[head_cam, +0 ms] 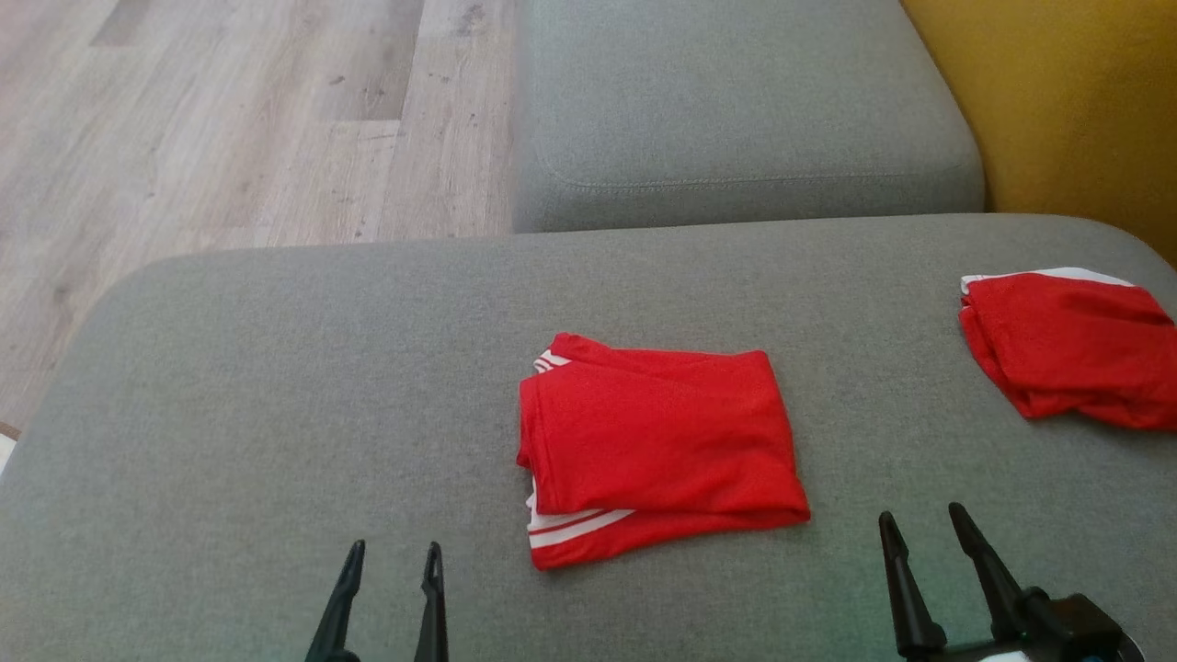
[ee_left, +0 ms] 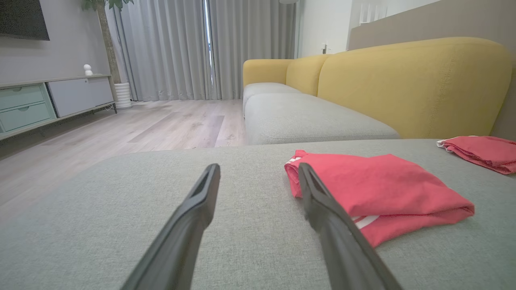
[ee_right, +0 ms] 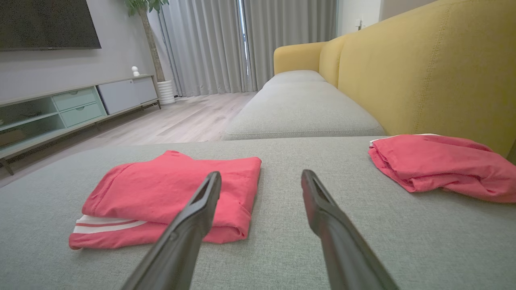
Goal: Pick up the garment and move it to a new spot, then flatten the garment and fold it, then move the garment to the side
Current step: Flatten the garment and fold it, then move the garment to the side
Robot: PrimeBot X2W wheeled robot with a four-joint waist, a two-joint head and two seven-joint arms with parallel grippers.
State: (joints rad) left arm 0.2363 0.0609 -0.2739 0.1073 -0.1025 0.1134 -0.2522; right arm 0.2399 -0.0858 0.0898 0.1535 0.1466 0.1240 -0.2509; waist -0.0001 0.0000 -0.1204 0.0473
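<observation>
Smack in the middle of the grey cushion (head_cam: 276, 386) sits the folded red garment (head_cam: 657, 432), so folding looks done. Left gripper (head_cam: 394, 546) and right gripper (head_cam: 920, 512) hover spread and empty at the cushion's near edge. Next, I reckon: pinch every layer, shift it sideways.

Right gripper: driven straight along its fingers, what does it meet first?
No garment: the right gripper points into the bare gap between the folded garment and the second garment. If it is pitched down, the cushion itself comes first; depth is hard to judge.
</observation>
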